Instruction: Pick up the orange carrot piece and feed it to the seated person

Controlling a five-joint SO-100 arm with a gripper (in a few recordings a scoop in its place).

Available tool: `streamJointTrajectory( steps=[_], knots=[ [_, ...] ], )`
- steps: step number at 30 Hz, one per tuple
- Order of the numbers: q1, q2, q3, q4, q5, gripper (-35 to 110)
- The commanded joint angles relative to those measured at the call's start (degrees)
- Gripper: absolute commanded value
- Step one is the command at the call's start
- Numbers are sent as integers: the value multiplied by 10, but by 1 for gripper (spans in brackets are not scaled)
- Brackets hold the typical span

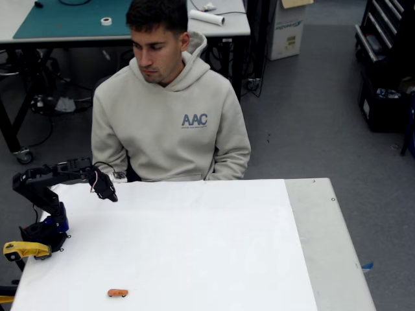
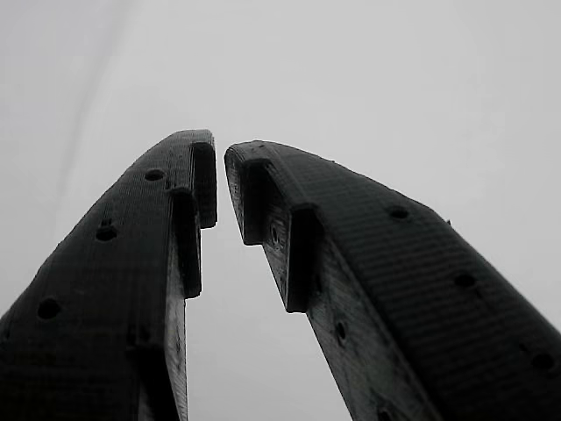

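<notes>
In the fixed view the black arm stands at the left edge of the surface (image 1: 194, 246), its base about midway along that edge. It is folded: the lower link rises from the base, and the upper link runs rightward toward the back-left corner. The pincer (image 1: 109, 193) hangs tilted down at the end, just above the surface. In the wrist view its two dark fingers (image 2: 123, 263) nearly meet at the tips, a narrow gap between them, holding nothing.
</notes>
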Motion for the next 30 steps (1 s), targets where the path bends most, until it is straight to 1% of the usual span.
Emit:
streamJointTrajectory(
  steps=[1,12,22,30],
  knots=[
    [59,-35,-80,5,3,-3],
    [245,-177,-203,5,0,-3],
    [340,-299,-344,4,-4,-3],
    [398,-370,-430,5,-115,-3]
  ],
)
